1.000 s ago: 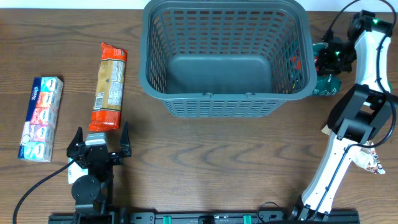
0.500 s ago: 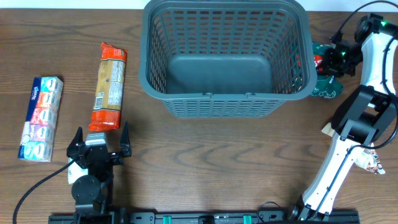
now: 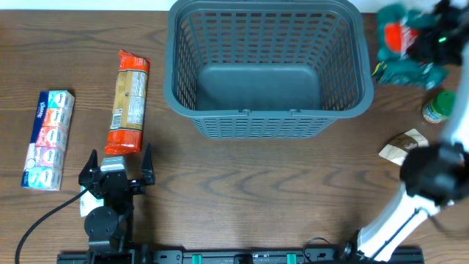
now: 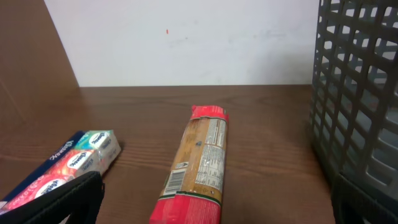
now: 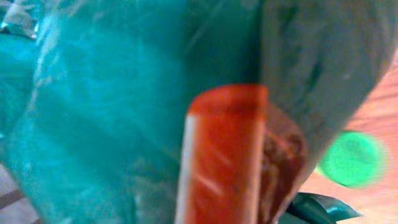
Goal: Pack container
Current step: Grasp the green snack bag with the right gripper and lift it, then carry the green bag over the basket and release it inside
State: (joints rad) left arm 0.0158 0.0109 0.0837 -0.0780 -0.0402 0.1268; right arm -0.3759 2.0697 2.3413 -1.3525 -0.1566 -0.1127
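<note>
The container, a large dark grey lattice basket (image 3: 267,117), stands at the top middle with nothing in it; its wall shows in the left wrist view (image 4: 360,93). My right gripper (image 3: 423,45) is raised beside the basket's right rim, shut on a teal packet (image 3: 410,70) with a red part (image 3: 399,33), all blurred by motion. The teal packet (image 5: 112,112) and its red part (image 5: 224,155) fill the right wrist view and hide the fingers. My left gripper (image 3: 117,165) is open and empty at the front left.
A long orange and red packet (image 3: 128,101) (image 4: 202,162) and a tissue multipack (image 3: 47,139) (image 4: 68,165) lie left of the basket. A green-capped jar (image 3: 438,106) (image 5: 351,158) and a brown packet (image 3: 401,147) lie at the right.
My right gripper has lifted the teal and red packet off the table beside the basket and swung up and back. The jar and brown packet are now uncovered. The left arm has not moved.
</note>
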